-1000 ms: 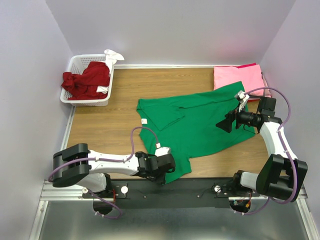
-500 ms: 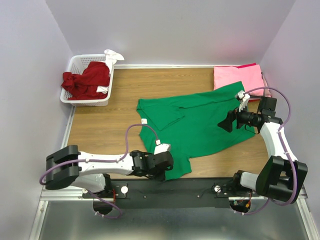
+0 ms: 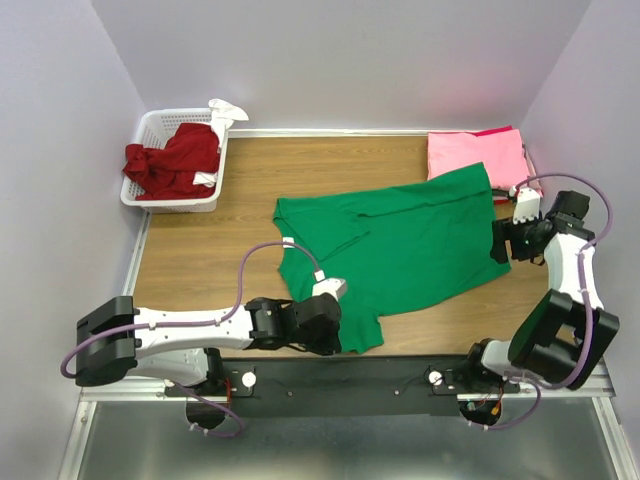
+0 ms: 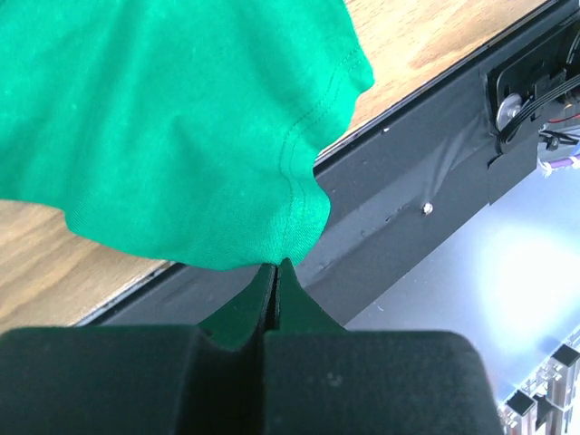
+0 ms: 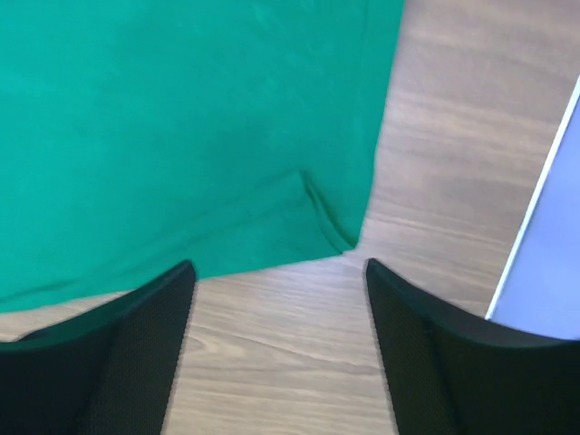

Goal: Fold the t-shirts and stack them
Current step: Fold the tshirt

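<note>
A bright green t-shirt (image 3: 400,245) lies spread across the middle of the table, white neck tag at its left. My left gripper (image 3: 338,338) is shut on its near sleeve's end; in the left wrist view the green cloth (image 4: 181,118) runs into the closed tips of that gripper (image 4: 275,265). My right gripper (image 3: 500,244) is open at the shirt's right edge. Its fingers (image 5: 145,344) straddle bare wood just short of the shirt's corner (image 5: 331,231). Folded pink t-shirts (image 3: 475,152) lie at the back right. A dark red t-shirt (image 3: 175,160) is heaped in the basket.
The white slotted basket (image 3: 150,125) stands at the back left with a white cloth (image 3: 225,108) on its rim. A black rail (image 3: 400,378) runs along the table's near edge, directly under the left gripper. Walls close in on three sides.
The left gripper has shut on the green shirt's near sleeve and risen slightly. The right arm has pulled back to the right, from over the shirt to its right edge.
</note>
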Robot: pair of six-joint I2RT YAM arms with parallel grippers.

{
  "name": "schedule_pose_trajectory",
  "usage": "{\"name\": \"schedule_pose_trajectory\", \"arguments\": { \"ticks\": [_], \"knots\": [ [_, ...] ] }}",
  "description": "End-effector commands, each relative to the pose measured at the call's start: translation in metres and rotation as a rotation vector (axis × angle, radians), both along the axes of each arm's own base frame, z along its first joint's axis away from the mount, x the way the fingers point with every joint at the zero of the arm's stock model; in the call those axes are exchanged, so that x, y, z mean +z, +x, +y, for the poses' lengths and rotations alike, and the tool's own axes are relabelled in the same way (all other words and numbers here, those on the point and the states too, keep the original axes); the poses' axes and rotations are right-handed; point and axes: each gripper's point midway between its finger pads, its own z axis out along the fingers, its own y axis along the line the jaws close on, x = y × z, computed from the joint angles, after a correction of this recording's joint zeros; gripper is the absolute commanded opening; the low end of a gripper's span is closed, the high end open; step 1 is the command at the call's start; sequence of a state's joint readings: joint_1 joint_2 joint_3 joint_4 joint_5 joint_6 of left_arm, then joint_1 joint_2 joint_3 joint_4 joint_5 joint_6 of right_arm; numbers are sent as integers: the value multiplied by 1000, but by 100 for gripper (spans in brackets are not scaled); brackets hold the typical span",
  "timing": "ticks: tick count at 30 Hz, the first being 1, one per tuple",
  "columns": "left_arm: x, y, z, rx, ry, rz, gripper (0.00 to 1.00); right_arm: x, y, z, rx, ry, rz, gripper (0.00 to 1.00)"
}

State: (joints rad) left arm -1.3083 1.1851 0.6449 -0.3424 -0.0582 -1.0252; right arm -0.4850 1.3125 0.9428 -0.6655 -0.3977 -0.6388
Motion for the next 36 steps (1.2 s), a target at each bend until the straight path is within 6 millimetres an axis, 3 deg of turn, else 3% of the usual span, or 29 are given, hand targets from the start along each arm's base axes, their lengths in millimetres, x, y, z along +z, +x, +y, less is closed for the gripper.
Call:
{"name": "schedule_pose_trajectory", "arguments": {
  "ticks": [1, 7, 19, 24, 28, 36],
  "knots": [
    [0, 2, 0, -38, -14, -9, 0, -25, -11, -20, 3, -56, 137, 76],
    [0, 11, -3, -54, 4, -19, 0, -41, 4, -23, 35, -14, 161, 67],
    [1, 12, -11, -95, 20, -10, 0, -29, 14, -30, 91, 49, 100, 66],
    [7, 15, -18, -90, -10, -24, 0, -28, 6, -7, 169, 200, 110, 66],
    [18, 17, -25, -82, -55, -35, 0, -23, 11, 3, 178, 281, 98, 66],
    [29, 21, -32, -107, -104, -82, 0, -11, 33, 0, 117, 354, 93, 63]
  ]
}}
